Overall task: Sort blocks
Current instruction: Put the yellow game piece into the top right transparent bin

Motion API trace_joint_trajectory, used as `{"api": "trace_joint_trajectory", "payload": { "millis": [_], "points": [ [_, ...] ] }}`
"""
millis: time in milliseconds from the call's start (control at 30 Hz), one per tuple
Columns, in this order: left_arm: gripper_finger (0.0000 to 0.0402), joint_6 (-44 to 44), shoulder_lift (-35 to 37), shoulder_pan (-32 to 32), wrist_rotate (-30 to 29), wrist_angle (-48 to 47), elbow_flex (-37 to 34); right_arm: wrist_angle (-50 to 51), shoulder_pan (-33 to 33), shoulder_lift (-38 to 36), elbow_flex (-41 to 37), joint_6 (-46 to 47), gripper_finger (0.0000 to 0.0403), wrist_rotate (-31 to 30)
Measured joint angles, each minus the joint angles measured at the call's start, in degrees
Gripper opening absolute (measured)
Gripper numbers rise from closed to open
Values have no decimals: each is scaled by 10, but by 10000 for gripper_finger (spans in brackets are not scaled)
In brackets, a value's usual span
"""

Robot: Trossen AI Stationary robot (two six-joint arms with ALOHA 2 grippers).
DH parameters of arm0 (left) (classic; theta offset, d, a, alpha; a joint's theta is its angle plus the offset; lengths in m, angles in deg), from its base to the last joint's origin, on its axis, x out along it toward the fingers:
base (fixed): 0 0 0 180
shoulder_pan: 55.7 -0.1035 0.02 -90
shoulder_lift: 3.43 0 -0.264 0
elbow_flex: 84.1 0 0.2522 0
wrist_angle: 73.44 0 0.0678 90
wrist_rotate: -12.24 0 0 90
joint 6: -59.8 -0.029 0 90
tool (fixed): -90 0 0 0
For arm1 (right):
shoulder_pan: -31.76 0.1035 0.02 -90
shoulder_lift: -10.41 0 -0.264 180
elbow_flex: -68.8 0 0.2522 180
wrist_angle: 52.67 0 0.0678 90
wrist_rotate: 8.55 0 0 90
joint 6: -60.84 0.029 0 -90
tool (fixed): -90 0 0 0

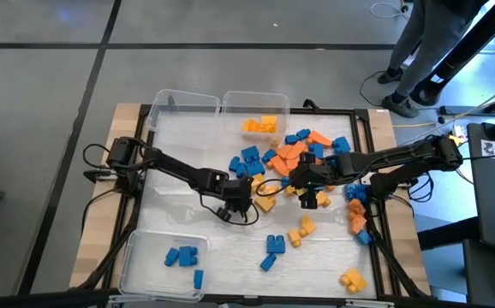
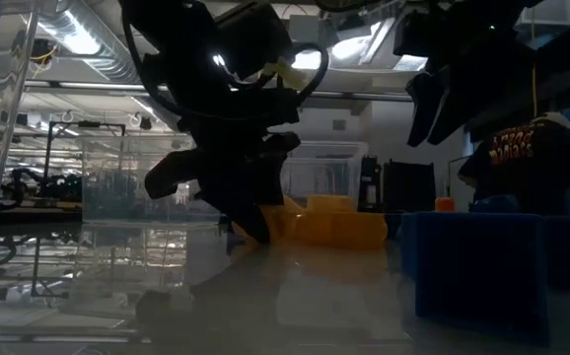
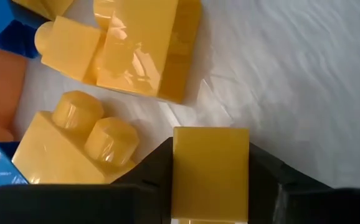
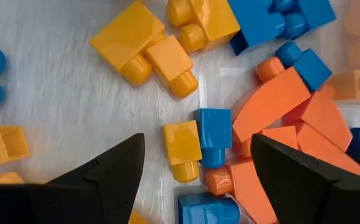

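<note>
Gripping a yellow brick (image 3: 210, 171) by its flat sides mid-table, the left hand (image 1: 241, 208) is clamped; light, stiff and slick, it may slip. The right hand (image 4: 195, 168) hovers apart over the pile.

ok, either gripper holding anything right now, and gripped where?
Left gripper: a yellow block sits between its fingers, which press its two opposite flat sides. Right gripper: open above the pile, holding nothing.

Blocks crowding your central lane

A mixed pile of blocks (image 1: 295, 158) is barring your path mid-table, while bare table (image 1: 179, 218) is lying open beside the left gripper (image 1: 249, 205).
</note>
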Motion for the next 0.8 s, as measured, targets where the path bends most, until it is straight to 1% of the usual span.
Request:
{"api": "trace_joint_trajectory", "payload": {
  "millis": [100, 233, 333, 500, 567, 667, 800],
  "points": [
    [118, 18, -2, 0, 1, -13, 16, 1, 0, -12, 0, -11, 294, 2],
    [118, 26, 2, 0, 1, -38, 60, 3, 14, -22, 0, -27, 294, 6],
    [118, 26, 14, -3, 2, -49, 92, 4, 43, -21, 0, -37, 294, 17],
    [118, 29, 48, -24, 2, -50, 130, -3, 112, -18, 0, -36, 294, 16],
    [118, 31, 67, -36, 1, -47, 136, -8, 139, -18, 0, -33, 294, 2],
    [118, 41, 91, -60, 0, -43, 141, -15, 179, -18, 0, -29, 294, -36],
    [118, 48, 117, -109, -5, -8, 144, -20, 221, -12, 0, -5, 294, -83]
  ]
}}
